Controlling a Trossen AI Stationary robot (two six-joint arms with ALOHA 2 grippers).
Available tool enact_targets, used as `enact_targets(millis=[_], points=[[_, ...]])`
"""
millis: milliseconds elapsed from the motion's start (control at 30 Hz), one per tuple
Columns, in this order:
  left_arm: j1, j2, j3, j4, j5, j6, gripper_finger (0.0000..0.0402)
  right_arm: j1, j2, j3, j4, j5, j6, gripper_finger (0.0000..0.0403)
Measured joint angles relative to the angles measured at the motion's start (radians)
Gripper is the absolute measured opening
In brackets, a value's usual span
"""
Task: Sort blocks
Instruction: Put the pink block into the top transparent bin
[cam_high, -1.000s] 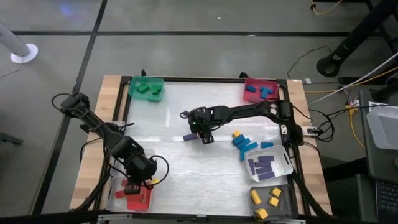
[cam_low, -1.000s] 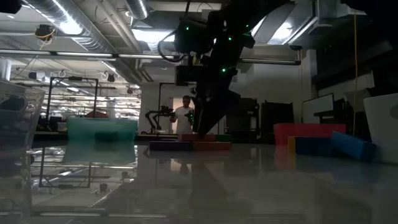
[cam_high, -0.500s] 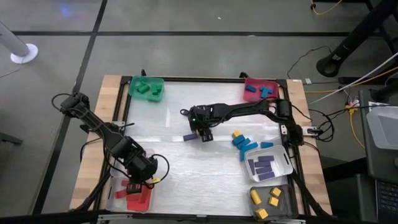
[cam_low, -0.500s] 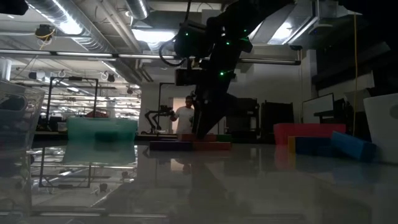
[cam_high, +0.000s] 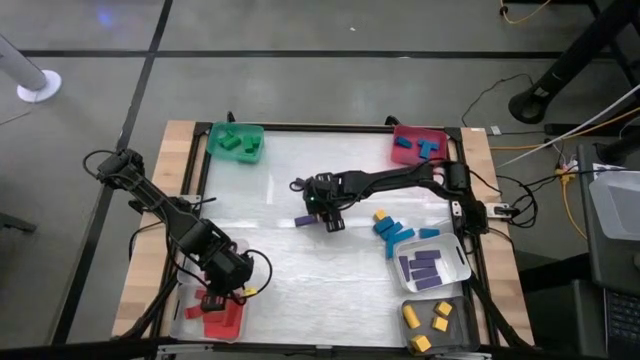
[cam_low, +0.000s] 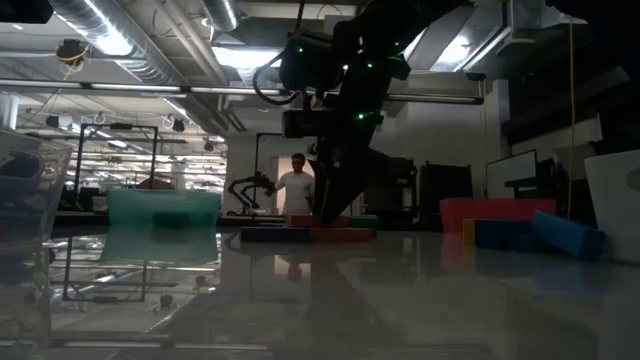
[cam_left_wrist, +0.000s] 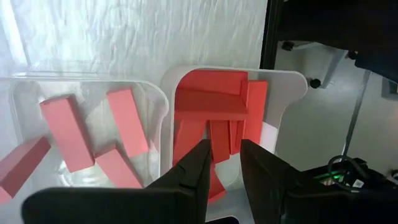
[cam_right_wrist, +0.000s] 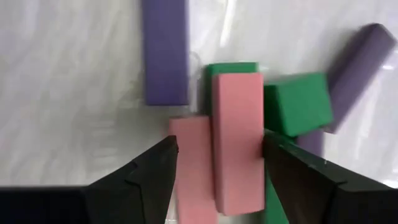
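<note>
The right end effector (cam_right_wrist: 214, 163) is lowered over the middle of the worktop (cam_high: 300, 280) with its fingers spread wide on either side of a pink block (cam_right_wrist: 236, 140), which lies in a small cluster with green blocks (cam_right_wrist: 297, 104) and purple blocks (cam_right_wrist: 165, 50); whether the fingers touch it cannot be told. The left end effector (cam_left_wrist: 222, 167) is held above the red bin (cam_left_wrist: 214, 115) at the near left corner, its fingers narrowly parted with nothing between them. Pink blocks (cam_left_wrist: 127, 121) are seen in the clear bin (cam_left_wrist: 87, 87) just beside. Blue blocks (cam_high: 392, 232) lie loose near the right-hand bins.
</note>
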Motion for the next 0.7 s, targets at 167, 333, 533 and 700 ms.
enact_targets(millis=[167,333,533,700], points=[[0.0,0.0,0.0,0.0,0.0,0.008,0.0076,-0.001,0.003,0.0,0.005,-0.072,0.0,0.0239],[0.0,0.0,0.0,0.0,0.0,0.008,0.0076,-0.001,0.007,0.0,0.011,-0.072,0.0,0.0239],[0.0,0.0,0.0,0.0,0.0,0.008,0.0076,-0.008,0.013,0.001,0.024,-0.067,-0.003,0.022],[0.0,0.0,0.0,-0.003,0.0,0.0,0.0076,-0.014,0.03,0.003,0.033,-0.064,-0.001,0.017]])
